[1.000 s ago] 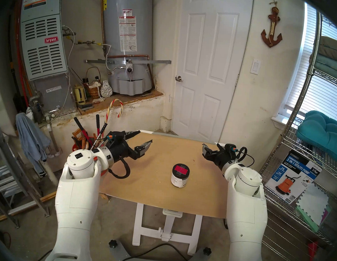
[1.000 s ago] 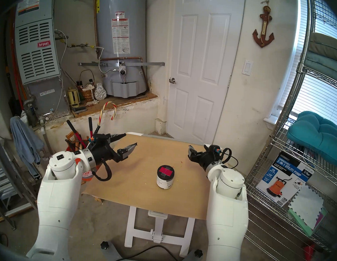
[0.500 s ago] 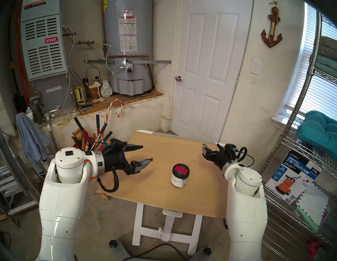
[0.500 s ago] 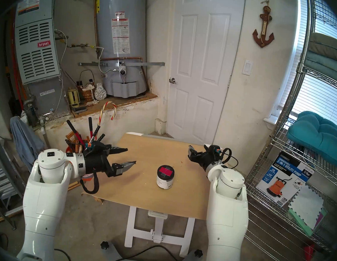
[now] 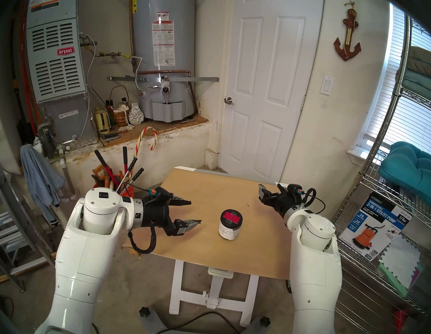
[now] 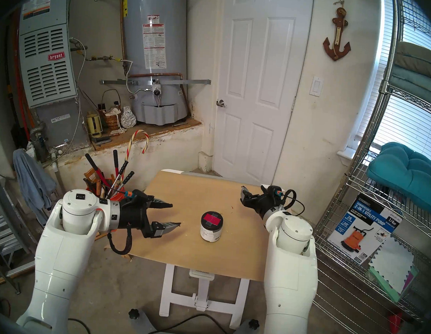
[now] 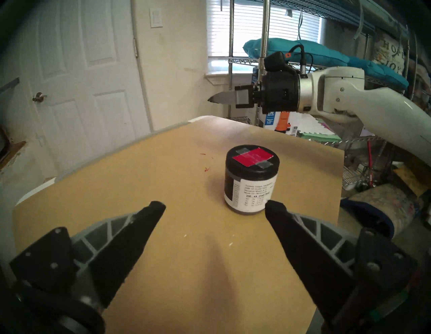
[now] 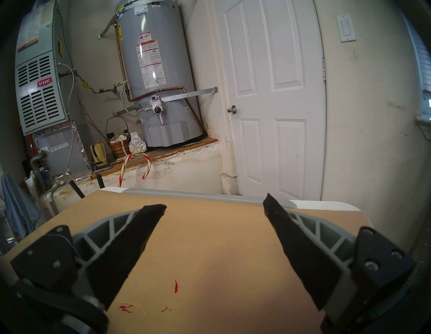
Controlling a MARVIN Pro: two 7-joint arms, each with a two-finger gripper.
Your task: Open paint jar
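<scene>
Brown table (image 5: 208, 182): white-labelled paint jar (image 5: 230, 225) (black lid, red patch); both grippers spread.

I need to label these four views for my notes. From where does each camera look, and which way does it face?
Head stereo left: from the head, down at the paper-covered table; both white arms, open left gripper.
Head stereo right: nearly the same picture, shifted a little sideways.
Left wrist: low above the table, facing the small black-lidded paint jar; own fingers, right gripper beyond.
Right wrist: toward the white door and grey water heater; own open fingers.
Shared: the jar shows in both head views and the left wrist view.
</scene>
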